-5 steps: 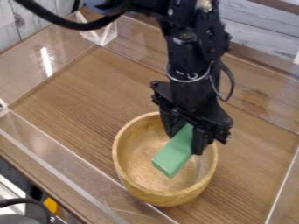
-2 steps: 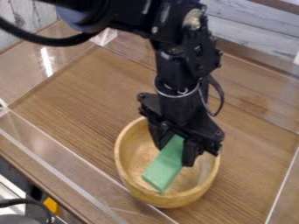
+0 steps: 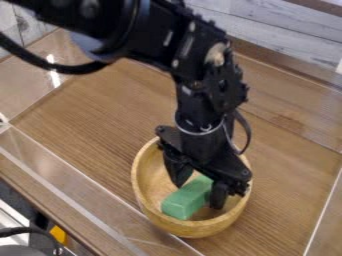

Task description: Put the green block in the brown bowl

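Block's down in the bowl, jaws wide apart!

The gripper (image 3: 201, 180) hangs spread open inside the bowl (image 3: 150, 200), gripping nothing, fingers straddling the block (image 3: 189, 199), which lies on the bowl's floor. The risk, as I see it: a finger looks very near the block's top end, so lifting off-line could drag it, or nudge the bowl across the desk (image 3: 94, 110).

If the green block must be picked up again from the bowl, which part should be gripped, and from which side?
Grip the green block across its narrow width, near the middle, coming from straight above. It lies low inside the brown bowl, whose thick rim blocks any sideways approach. Its long flat sides probably suit the gripper, which hangs open above it.
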`<state>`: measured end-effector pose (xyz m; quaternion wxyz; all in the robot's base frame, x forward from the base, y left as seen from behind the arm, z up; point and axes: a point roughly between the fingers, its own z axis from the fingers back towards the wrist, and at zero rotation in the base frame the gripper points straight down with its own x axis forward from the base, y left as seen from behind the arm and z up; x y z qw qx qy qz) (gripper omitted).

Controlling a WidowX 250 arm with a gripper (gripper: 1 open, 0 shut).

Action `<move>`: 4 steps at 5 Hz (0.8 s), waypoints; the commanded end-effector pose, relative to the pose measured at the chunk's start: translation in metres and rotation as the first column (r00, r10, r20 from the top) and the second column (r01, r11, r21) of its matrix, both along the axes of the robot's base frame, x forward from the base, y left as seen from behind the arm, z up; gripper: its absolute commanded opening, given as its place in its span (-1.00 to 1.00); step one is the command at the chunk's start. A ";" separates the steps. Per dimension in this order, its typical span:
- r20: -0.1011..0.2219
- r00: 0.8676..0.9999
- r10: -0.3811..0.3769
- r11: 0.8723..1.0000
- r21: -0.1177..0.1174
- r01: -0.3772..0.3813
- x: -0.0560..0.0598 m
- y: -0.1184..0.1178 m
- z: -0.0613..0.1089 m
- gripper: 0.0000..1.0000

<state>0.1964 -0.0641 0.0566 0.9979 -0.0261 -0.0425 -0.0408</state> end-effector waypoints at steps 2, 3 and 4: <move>0.018 1.000 -0.017 1.000 -0.002 0.017 0.024 -0.026 0.007 1.00; 0.015 0.999 -0.051 0.999 0.001 0.051 0.025 -0.031 0.017 1.00; 0.013 0.996 -0.084 0.996 0.003 0.084 0.026 -0.034 0.030 1.00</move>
